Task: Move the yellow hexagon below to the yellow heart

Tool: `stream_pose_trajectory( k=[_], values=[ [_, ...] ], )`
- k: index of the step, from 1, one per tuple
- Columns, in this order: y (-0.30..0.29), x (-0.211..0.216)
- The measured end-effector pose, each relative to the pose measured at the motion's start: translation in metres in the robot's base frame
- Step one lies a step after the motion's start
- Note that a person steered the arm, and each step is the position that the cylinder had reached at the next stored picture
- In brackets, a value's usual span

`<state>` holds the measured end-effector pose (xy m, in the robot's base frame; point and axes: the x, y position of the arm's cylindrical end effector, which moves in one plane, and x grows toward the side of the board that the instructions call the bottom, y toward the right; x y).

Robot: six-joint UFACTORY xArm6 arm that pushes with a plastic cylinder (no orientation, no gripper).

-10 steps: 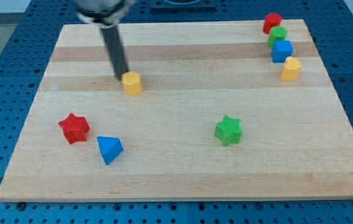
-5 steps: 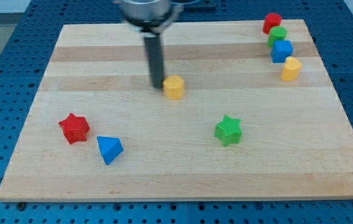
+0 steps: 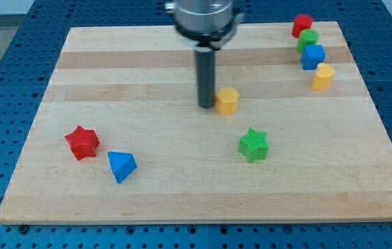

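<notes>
The yellow hexagon (image 3: 228,100) lies near the middle of the wooden board (image 3: 202,187). My tip (image 3: 206,105) touches its left side. The yellow heart (image 3: 323,76) lies near the board's right edge, to the right of and a little above the hexagon. The rod rises from the tip toward the view's top.
A red block (image 3: 302,25), a green block (image 3: 308,40) and a blue cube (image 3: 313,57) stand in a column just above the yellow heart. A green star (image 3: 254,144) lies below and right of the hexagon. A red star (image 3: 82,142) and a blue triangle (image 3: 122,166) lie at lower left.
My tip has pushed the yellow hexagon to the right and slightly down, from the board's left-centre to near its middle. The other blocks have not moved.
</notes>
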<state>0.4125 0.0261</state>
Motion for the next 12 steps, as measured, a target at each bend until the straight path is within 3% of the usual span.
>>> stream_pose_trajectory(
  k=[1,2,3,4,6,7,8,9,10,11,12],
  values=[
    [0.077,-0.008],
    [0.113,-0.01],
    [0.055,0.003],
    [0.072,0.03],
    [0.176,0.015],
    [0.179,0.018],
    [0.128,0.02],
    [0.114,0.01],
    [0.169,0.069],
    [0.262,0.06],
    [0.306,-0.007]
  ],
)
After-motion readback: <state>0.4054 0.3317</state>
